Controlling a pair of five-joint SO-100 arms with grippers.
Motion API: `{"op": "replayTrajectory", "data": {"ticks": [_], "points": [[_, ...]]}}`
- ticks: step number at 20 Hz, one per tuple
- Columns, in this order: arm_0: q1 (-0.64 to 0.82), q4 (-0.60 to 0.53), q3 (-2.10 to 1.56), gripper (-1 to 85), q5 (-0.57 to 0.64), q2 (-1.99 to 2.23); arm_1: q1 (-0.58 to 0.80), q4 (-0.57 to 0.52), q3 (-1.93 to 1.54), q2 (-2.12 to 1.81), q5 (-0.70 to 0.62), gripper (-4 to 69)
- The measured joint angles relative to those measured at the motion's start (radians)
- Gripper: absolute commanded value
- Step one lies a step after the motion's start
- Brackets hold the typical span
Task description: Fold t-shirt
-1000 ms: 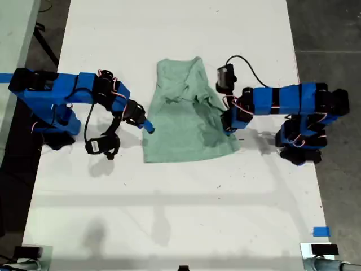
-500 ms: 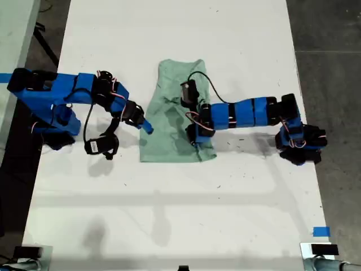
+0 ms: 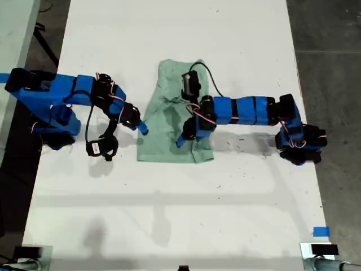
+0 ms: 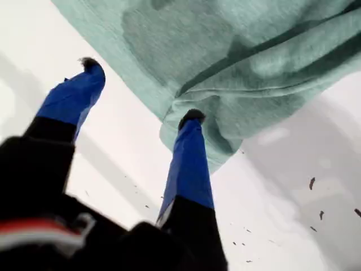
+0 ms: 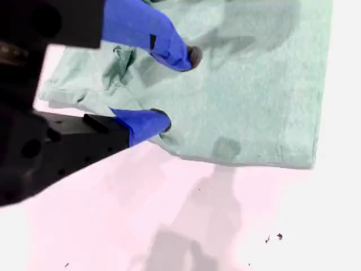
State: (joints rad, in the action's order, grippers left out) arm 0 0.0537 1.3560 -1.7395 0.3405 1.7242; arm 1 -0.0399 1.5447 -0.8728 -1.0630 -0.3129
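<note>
The pale mint-green t-shirt (image 3: pixel 167 116) lies on the white table (image 3: pixel 169 214), folded lengthwise into a narrow strip with its neck end toward the exterior view's top. My second gripper (image 3: pixel 183 140) (image 5: pixel 176 87) reaches in from the exterior view's right and stands open over the shirt's lower part, its fingertips (image 5: pixel 190 56) on or just above the t-shirt (image 5: pixel 265 84) near the wrinkled folded edge. My first gripper (image 3: pixel 142 129) (image 4: pixel 141 90) comes from the exterior view's left. It is open, with one fingertip (image 4: pixel 192 117) at the edge of the t-shirt (image 4: pixel 237 56) near a corner, the other over bare table.
Both blue arm bases sit at the table's sides in the exterior view. A strip of blue tape (image 3: pixel 320 231) lies near the exterior view's lower right corner. Dark floor borders the table on the exterior view's right, and small dark specks (image 4: pixel 311 183) dot the tabletop.
My second gripper carried the shirt's side from the exterior view's right over toward the left, narrowing the shirt to a strip, and now stands open. My first gripper shifted slightly down along the shirt's edge.
</note>
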Motion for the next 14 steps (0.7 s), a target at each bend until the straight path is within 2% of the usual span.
{"op": "replayTrajectory", "data": {"ticks": [4,7,13,14], "points": [[0.000,-0.061,-0.101,17.7,-0.060,0.002,0.021,0.035,-0.014,-0.137,-0.014,26.6],[0.003,-0.138,-0.164,17.6,-0.086,-0.020,0.028,0.038,-0.037,-0.140,-0.018,26.5],[0.046,-0.222,-0.167,17.8,-0.143,-0.232,0.028,0.038,-0.043,-0.140,-0.020,26.5],[0.055,-0.229,-0.167,15.2,-0.161,-0.267,0.028,0.038,-0.043,-0.140,-0.020,26.5]]}}
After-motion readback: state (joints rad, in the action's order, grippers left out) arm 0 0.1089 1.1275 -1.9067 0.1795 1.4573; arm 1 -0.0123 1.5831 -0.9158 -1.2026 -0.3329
